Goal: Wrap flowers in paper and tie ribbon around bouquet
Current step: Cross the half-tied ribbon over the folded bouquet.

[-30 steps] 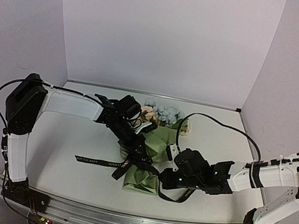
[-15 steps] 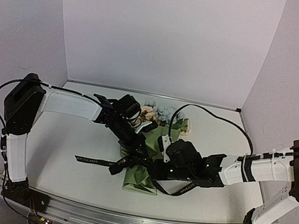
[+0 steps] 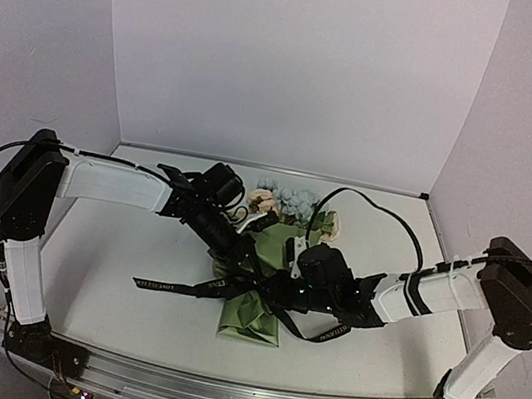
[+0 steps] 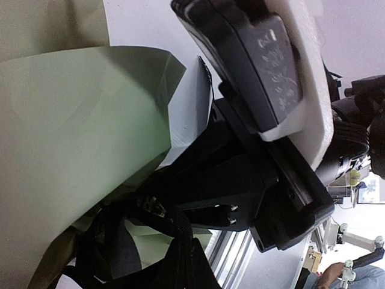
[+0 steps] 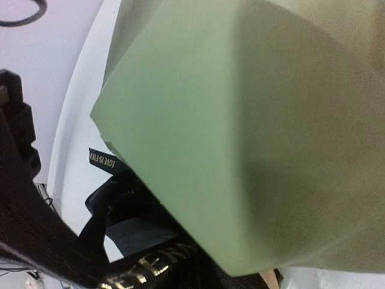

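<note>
The bouquet lies mid-table: cream and pale blue flowers [image 3: 291, 202] at the far end, wrapped in olive-green paper [image 3: 252, 317]. The black ribbon [image 3: 166, 287] with pale lettering crosses the paper's narrow part, and its left tail lies flat on the table. My left gripper [image 3: 244, 262] is shut over the wrap, with ribbon [image 4: 174, 232] pinched at its tips [image 4: 180, 268]. My right gripper [image 3: 279, 288] meets it from the right, shut on the lettered ribbon [image 5: 150, 268]. Green paper [image 5: 240, 120] fills the right wrist view. The flowers are hidden in both wrist views.
The right arm's black cable [image 3: 376, 209] arcs over the table's back right. A metal rail [image 3: 235, 397] runs along the near edge. Pale walls [image 3: 298, 63] close in the back and both sides. The ribbon's right loop [image 3: 325, 336] lies by the right forearm.
My right gripper has moved left to the bouquet's middle, pulling the ribbon with it. The left gripper shifted slightly left and back. Both stayed shut.
</note>
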{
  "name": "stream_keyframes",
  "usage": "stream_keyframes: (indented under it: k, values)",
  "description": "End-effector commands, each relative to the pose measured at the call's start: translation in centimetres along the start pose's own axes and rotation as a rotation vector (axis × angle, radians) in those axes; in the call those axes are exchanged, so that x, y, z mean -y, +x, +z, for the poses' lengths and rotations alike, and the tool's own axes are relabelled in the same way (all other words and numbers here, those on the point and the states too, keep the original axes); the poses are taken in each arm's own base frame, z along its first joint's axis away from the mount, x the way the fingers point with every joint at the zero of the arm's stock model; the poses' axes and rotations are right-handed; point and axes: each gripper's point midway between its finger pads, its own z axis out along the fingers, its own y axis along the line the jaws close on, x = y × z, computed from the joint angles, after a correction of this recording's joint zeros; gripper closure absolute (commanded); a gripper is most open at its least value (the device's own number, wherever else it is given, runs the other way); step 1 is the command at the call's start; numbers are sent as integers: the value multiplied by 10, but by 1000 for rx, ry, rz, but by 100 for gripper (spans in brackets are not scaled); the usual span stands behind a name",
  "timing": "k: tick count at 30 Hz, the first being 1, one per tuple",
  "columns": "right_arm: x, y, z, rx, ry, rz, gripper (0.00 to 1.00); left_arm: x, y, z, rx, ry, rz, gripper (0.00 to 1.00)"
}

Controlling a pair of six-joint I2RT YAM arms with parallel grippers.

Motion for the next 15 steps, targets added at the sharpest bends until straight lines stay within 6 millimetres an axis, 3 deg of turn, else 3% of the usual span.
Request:
stream_keyframes:
  k: [1, 11, 15]
  values:
    - [-7, -19, 7, 75, -70, 62, 100, 19, -10, -11, 35, 73, 36, 100]
    - [9, -53, 7, 225, -116, 158, 100, -2, -13, -2, 17, 79, -59, 100]
    - [6, -59, 14, 228, -150, 171, 100, -10, -13, 5, 1, 63, -86, 92]
